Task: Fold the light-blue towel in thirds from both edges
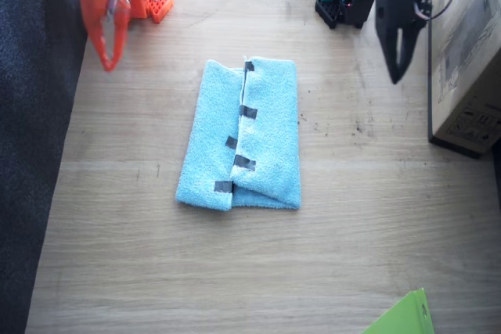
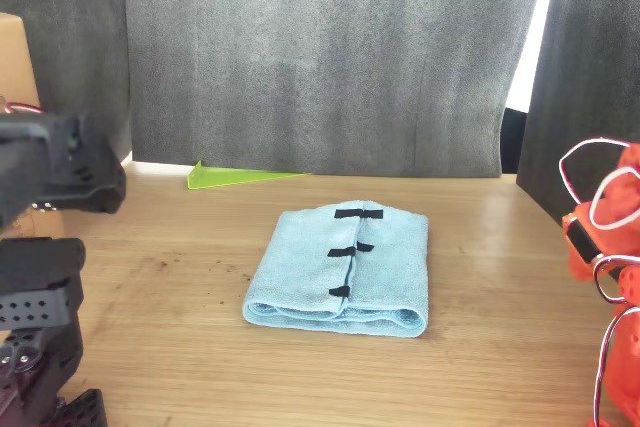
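End effectors first, taking the fixed view from left to right: our right arm's orange end effector (image 1: 109, 41) hung near the back of the tabletop (image 1: 376, 217), pointing down, holding nothing, its fingers drawn together to a point. It stood well apart from the towel (image 1: 243, 134).

That light-blue towel lay near the middle of the tabletop, flat and untouched by either arm. Both short sides had been brought in over the middle. The two edges (image 1: 241, 137) met along a seam running the length of the bundle, and the black tape strips (image 1: 248, 112) lined up down that seam. The flap nearer the left arm seemed to lap a little over the other one, though we could not be sure how much. In the front view the towel (image 2: 340, 272) showed several stacked layers at its near end, with the tape strips (image 2: 357, 213) paired along the centre line.

Farther along, our left arm's black end effector (image 1: 397, 52) also hung clear above the tabletop, empty, its fingers apparently closed together. A cardboard box (image 1: 470, 52) stood just beyond it, and a lime-green sheet corner (image 1: 403, 317) poked in at the near edge.

We judged the fold essentially done: both edges were in, the shape was neat, and both arms were away from it. Little seemed left beyond perhaps squaring the overlap.
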Robot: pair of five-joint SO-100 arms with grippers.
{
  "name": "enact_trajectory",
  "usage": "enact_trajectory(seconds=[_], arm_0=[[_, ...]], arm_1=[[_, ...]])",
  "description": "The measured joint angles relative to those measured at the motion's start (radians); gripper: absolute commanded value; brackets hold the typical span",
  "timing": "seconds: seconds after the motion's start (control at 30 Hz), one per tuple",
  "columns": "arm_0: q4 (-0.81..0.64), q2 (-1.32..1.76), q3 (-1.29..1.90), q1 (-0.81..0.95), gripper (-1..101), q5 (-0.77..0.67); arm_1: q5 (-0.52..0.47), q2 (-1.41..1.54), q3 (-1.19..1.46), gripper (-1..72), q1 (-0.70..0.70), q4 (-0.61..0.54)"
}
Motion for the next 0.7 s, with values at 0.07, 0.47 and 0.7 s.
enact_trajectory(seconds=[0.07,0.47,0.7], arm_0=[[0.032,0.043,0.023,0.008,3,0.0],[0.192,0.554,0.19,-0.003,2,0.018],[0.192,0.565,0.19,-0.002,2,0.018]], arm_1=[[0.003,0.055,0.015,-0.1,0.009,0.012],[0.028,0.307,0.091,0.1,-0.018,0.107],[0.074,0.325,0.091,1.2,-0.064,0.107]])
